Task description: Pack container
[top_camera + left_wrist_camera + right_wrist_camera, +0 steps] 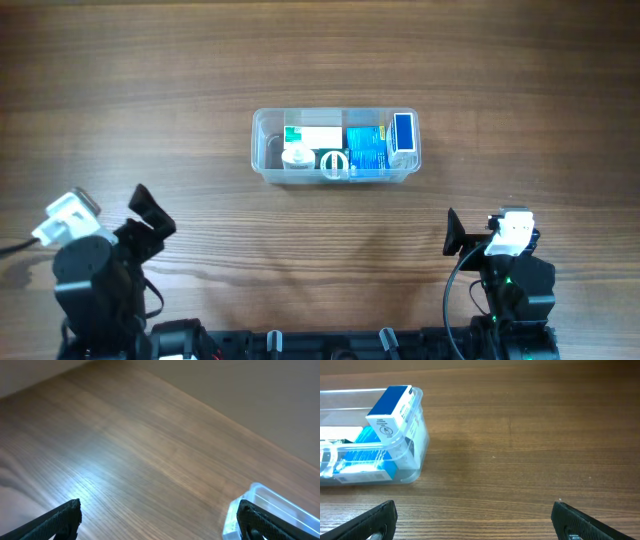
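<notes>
light: even, soft, moderately bright | glare: pale sheen on the table (85, 480) in my left wrist view | shadows: faint, soft-edged beside the container (419, 440) | focus: overhead and right wrist crisp, left wrist slightly soft

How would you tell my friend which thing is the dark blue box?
Find the clear container in the middle of the wooden table. At its right end, the dark blue box leans tilted, poking above the rim. The light blue box beside it lies flat and low; only this one is dark blue with white sides.
</notes>
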Robot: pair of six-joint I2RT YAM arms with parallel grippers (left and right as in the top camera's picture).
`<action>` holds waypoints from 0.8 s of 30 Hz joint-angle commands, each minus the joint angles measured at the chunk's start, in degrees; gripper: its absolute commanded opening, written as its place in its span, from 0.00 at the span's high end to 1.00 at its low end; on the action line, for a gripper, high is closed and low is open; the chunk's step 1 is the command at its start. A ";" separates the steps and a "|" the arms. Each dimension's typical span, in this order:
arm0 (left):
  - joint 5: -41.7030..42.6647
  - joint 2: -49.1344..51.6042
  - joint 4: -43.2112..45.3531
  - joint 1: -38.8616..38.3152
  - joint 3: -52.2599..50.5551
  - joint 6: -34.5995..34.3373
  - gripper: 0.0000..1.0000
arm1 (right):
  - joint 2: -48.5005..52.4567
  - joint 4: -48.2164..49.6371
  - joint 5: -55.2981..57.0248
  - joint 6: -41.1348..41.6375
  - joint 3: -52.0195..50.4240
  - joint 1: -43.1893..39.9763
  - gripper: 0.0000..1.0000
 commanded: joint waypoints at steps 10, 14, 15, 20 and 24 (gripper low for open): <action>9.79 -10.56 11.34 0.42 -19.63 1.64 0.00 | -0.90 0.31 -1.14 0.81 -0.17 -0.28 0.00; 10.36 -13.68 14.58 0.42 -24.04 1.66 0.00 | -0.90 0.31 -1.14 0.83 -0.17 -0.28 0.00; 10.36 -14.40 14.58 0.42 -24.85 1.64 0.00 | -0.90 0.31 -1.14 0.81 -0.17 -0.28 0.00; 10.82 -17.44 14.53 0.39 -28.57 1.42 0.00 | -0.90 0.33 -1.14 0.81 -0.17 -0.28 0.00; 10.78 -18.84 14.56 0.42 -30.05 1.44 0.00 | -0.90 0.33 -1.14 0.81 -0.17 -0.28 0.00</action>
